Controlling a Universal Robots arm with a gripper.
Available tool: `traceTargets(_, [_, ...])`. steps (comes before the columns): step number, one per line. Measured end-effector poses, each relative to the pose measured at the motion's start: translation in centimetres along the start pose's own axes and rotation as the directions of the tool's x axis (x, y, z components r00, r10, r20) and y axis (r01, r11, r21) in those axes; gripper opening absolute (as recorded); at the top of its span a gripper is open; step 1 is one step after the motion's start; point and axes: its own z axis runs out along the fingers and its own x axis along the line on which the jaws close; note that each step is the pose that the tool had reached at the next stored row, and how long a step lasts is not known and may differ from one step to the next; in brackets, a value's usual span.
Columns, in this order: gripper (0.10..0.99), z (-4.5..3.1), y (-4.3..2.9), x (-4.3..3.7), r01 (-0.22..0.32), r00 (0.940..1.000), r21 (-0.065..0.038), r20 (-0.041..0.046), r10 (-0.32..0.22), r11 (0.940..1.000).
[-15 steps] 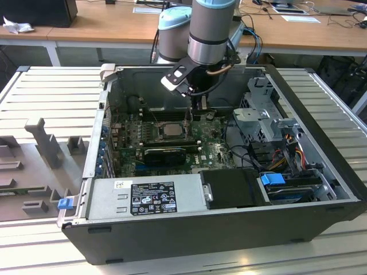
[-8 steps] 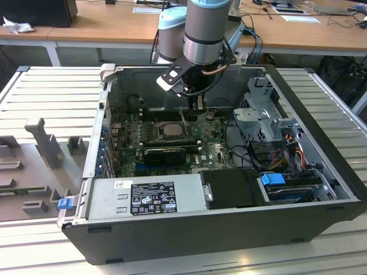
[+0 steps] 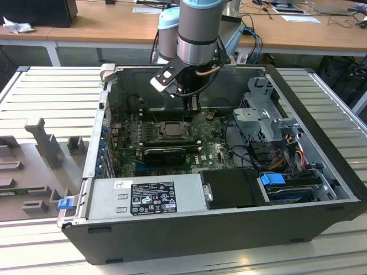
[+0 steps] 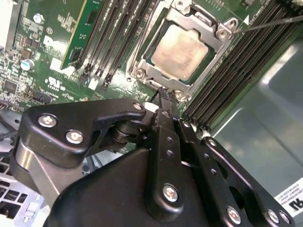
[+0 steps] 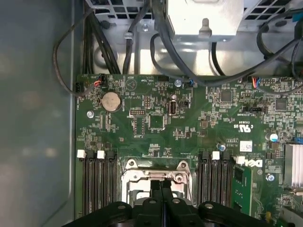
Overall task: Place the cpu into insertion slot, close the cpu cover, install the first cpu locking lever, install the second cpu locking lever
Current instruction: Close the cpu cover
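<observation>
The gripper [image 4: 163,94] is holding its two black fingers [image 4: 166,137] pressed together, with nothing visible between them. The tips are sitting right at the edge of the cpu cover [image 4: 210,26]; I cannot tell whether they are touching the metal. The cover is lying flat, and the cpu [image 4: 182,49] is showing its pale metal top through the square opening, seated in the insertion slot [image 5: 127,182]. A thin locking lever [image 4: 270,22] is sticking out from one corner of the cover, crossing above the long black memory slots [image 4: 222,75] that are flanking the socket on both sides.

Around the socket the green circuit board [image 5: 156,118] is spreading out, carrying a round coin cell [image 5: 112,100] well apart from the fingers, with black cables [image 5: 128,42] looping beyond the board's far edge.

In the exterior view the arm [image 3: 198,34] is pointing down from the upper middle of the frame into the open computer case [image 3: 321,229], which is lying on its side across the centre. A grey power supply [image 3: 146,197] is sitting along the lower middle of the frame, and a metal drive cage [image 3: 264,120] is standing toward the exterior view's right. The case is resting on a ribbed grey table [image 3: 51,91], with a wooden desk [image 3: 103,23] running along the top of the frame.
</observation>
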Motion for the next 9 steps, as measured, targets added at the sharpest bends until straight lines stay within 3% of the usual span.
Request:
traceTargets(6, [0.106, 0.73, -0.6, -0.03, 0.004, 1.0, 0.0, -0.0001, -0.004, 1.0])
traceTargets(9, [0.106, 0.92, -1.46, -0.04, 0.007, 1.0, 0.0, 0.0001, -0.007, 1.0])
